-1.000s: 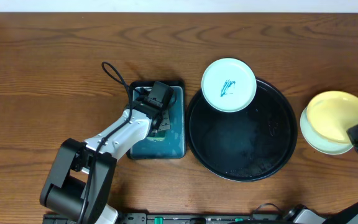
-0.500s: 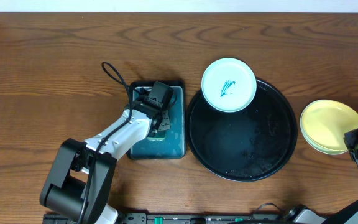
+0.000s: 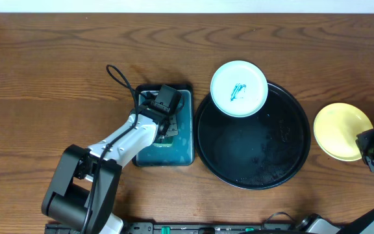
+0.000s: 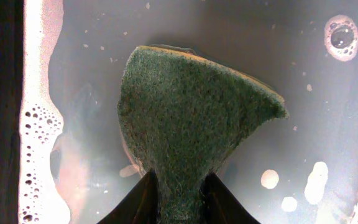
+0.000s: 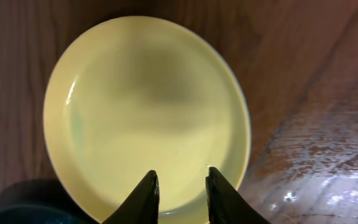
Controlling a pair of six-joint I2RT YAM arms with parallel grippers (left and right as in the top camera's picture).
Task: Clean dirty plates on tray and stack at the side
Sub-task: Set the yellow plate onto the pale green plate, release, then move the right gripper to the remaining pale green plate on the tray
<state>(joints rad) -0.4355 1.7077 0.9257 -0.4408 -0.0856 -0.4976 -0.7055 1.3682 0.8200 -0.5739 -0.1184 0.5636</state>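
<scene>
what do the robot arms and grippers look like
The left arm has a silver-white link between bulky black joints, with a black cable looping out near its wrist. The left gripper and right gripper both end in two slim black fingers tapering to narrow tips. No markings show.

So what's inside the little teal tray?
Foamy water and a green scrubbing sponge, pinched by the left gripper. From overhead the arm covers much of the teal tray; whatever lies under the sponge is hidden.

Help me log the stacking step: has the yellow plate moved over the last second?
Yes. The yellow plate has dropped from tilted to lying flat, and its far edge has drawn in leftward toward the black tray.
</scene>
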